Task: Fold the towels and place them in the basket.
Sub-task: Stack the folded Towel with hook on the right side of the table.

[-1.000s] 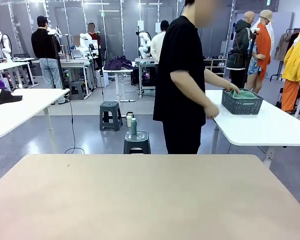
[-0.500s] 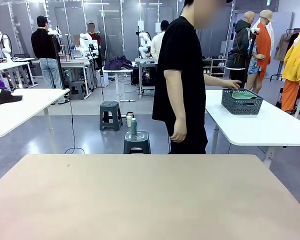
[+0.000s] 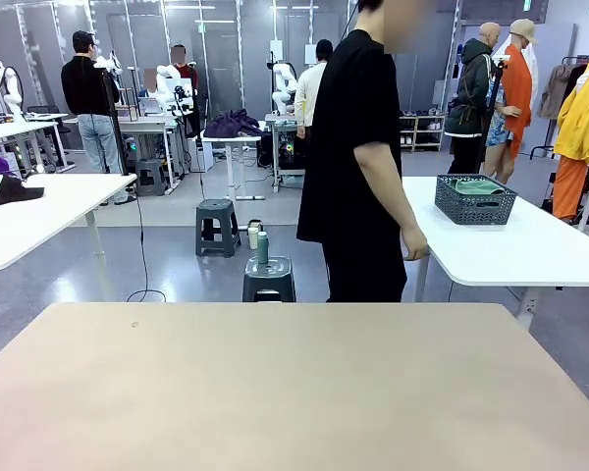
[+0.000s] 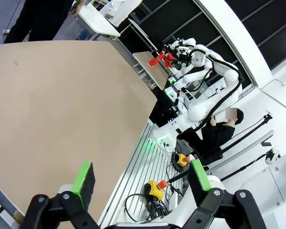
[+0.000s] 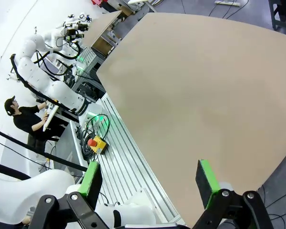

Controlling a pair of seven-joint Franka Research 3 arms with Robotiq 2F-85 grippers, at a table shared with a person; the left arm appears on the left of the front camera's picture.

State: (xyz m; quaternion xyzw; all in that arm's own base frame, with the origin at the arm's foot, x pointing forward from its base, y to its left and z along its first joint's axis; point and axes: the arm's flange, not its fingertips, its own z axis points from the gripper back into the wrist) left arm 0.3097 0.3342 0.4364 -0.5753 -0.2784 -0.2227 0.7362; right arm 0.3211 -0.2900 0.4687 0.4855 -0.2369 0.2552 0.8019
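Observation:
The dark grey mesh basket (image 3: pixel 475 199) stands on a white side table (image 3: pixel 530 250) at the far right, with mint-green towels (image 3: pixel 478 185) folded inside it. A person in black (image 3: pixel 358 167) stands beside that table, arms down, hands off the basket. My left gripper (image 4: pixel 142 179) is open with nothing between its green pads, hanging over the near edge of the beige table (image 4: pixel 52 109). Above the beige table's edge (image 5: pixel 190 90) my right gripper (image 5: pixel 150 179) is open too, with nothing in it.
The beige table top (image 3: pixel 285 383) in front of me is bare. Two stools (image 3: pixel 268 278) stand on the floor beyond it, one bearing bottles. Another white table (image 3: pixel 39 216) is at the far left. Metal rails, cables and emergency-stop buttons (image 5: pixel 93 143) lie below the grippers.
The person has taken both hands off the basket and lowered them, still facing the side table. Neither gripper has changed.

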